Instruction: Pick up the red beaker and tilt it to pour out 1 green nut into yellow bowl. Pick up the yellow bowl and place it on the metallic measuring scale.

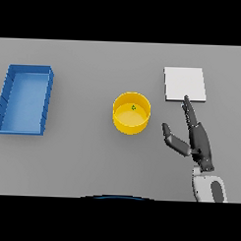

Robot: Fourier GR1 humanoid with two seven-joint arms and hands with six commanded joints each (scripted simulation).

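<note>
Fingers (190,112) of the right hand (199,140) stretch straight and spread, thumb splayed leftward, holding nothing. Left of the thumb sits the yellow bowl (130,124), green nut (133,107) inside; likely light, rigid, best pinched at its rim. Beyond the fingertips lies the scale (184,84).

The right robot hand (198,140) is dark grey — long slender fingers and a thick thumb, all matte. Behind its narrow wrist the forearm is white, rounded, with a grey oval panel set into it.
</note>
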